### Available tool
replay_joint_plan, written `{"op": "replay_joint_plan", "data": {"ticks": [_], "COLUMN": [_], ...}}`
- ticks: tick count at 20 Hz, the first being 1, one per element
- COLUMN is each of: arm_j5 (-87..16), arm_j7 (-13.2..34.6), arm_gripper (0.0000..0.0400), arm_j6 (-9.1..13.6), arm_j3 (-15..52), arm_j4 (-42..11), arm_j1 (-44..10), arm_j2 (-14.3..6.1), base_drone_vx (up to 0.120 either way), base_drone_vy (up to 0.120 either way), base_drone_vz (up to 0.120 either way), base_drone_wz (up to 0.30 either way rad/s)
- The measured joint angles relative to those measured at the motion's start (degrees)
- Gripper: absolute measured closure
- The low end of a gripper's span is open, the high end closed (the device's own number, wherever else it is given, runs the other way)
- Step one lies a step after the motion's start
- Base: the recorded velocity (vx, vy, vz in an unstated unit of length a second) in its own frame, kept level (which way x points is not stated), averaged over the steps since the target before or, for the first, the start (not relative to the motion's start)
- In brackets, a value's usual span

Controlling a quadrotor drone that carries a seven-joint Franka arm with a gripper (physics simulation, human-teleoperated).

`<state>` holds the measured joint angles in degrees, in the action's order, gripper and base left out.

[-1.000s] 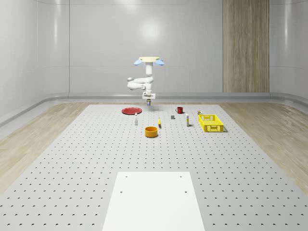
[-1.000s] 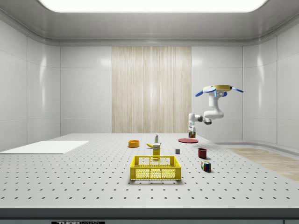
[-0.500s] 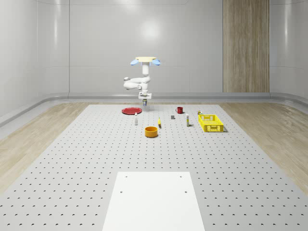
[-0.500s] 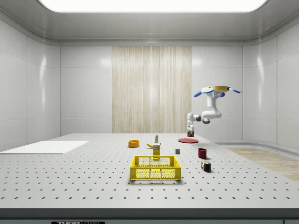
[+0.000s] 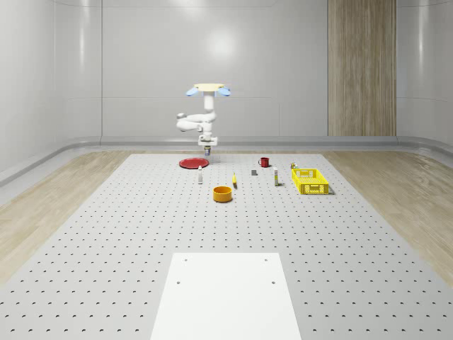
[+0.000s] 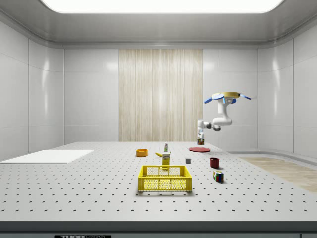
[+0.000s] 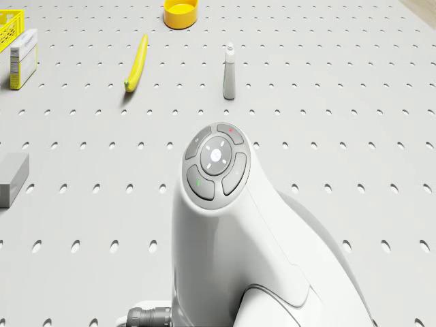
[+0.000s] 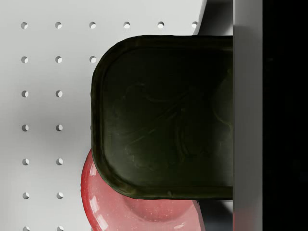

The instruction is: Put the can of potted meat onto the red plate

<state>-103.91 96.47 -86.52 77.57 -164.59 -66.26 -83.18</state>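
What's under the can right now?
Under the held can the wrist view shows part of the red plate and bare table; the can covers the rest of the plate.

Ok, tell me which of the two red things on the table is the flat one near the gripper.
The red plate, lying flat near the gripper. The red mug stands upright, farther toward the whole-scene view's right.

Drone (image 5: 207,90) hovers aloft, arm bent, end effector (image 5: 207,149) pointing straight down
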Motion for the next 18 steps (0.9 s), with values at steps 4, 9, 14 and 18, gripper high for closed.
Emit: {"op": "replay_joint_plan", "data": {"ticks": [4, 9, 14, 18], "arm_j5": [0.16, 0.36, 0.53, 0.67], "arm_j7": [0.08, 0.17, 0.25, 0.32], "arm_gripper": [0.0115, 0.0115, 0.0115, 0.0115], "arm_j6": [-0.37, -0.80, -1.20, -1.51], "arm_j3": [0.07, 0.14, 0.21, 0.27], "arm_j4": [0.02, 0.04, 0.06, 0.07], "arm_j1": [-0.09, -0.20, -0.30, -0.37], "arm_j2": [-0.39, -0.85, -1.29, -1.61], "base_drone_vx": [0.000, 0.000, 0.000, 0.000], "base_drone_vy": [-0.120, -0.120, -0.120, -0.120], "base_drone_vz": [-0.030, -0.024, -0.024, 0.000], "base_drone_wz": [0.000, 0.000, 0.000, 0.000]}}
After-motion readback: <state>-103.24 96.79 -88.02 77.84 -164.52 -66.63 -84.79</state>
